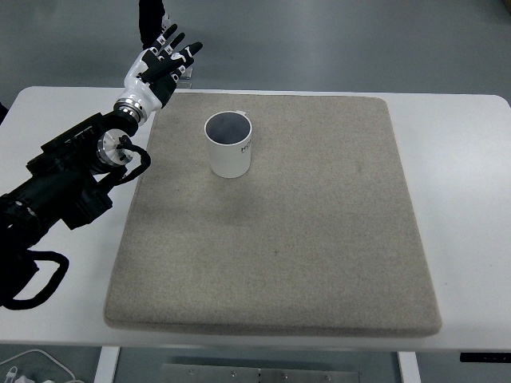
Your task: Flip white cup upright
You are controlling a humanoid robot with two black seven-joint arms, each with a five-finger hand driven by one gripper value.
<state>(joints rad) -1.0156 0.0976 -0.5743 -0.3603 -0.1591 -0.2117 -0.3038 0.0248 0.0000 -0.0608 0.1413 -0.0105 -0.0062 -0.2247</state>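
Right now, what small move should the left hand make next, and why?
Probably draw the left hand back to rest. The white cup already stands upright on the grey mat, mouth up, and the hand is open, apart from it near the mat's far left corner, holding nothing.

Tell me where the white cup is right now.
The white cup stands upright on the grey mat's upper-left part, right of the left robot hand.

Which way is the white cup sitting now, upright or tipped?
Upright. The white cup stands on the mat with its open rim facing up and the dark inside visible. The left robot hand is clear of it.
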